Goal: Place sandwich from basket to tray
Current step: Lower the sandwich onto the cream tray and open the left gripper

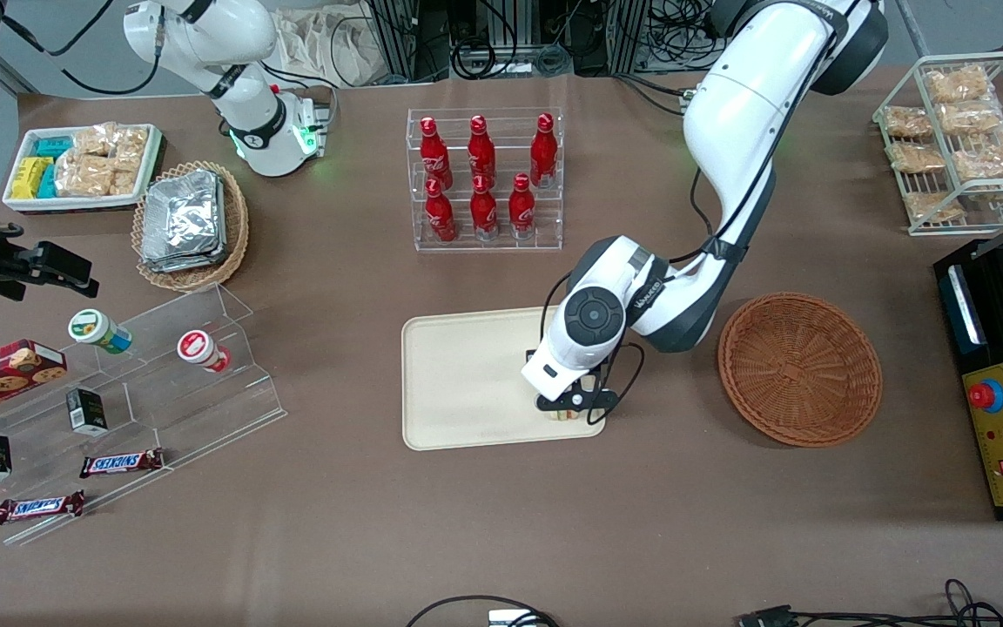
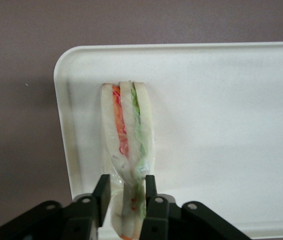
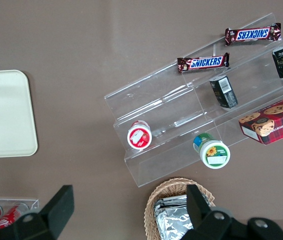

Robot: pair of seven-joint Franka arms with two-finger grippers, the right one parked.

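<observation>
Black two-finger end effector (image 1: 573, 409) low over cream-beige rectangular plastic tray (image 1: 458, 383), at the tray's 4 o'clock corner; fingers (image 2: 102, 192) pinching small triangular wedge sandwich (image 2: 127, 150), orange and green filling showing, resting on tray surface. Round reddish-brown woven wicker basket (image 1: 799, 367) at 3 o'clock of tray on brown table (image 1: 336, 505), holding nothing

Six red bottles (image 1: 482, 178), two Snickers bars (image 1: 121, 462), two wicker baskets (image 1: 799, 368)
</observation>
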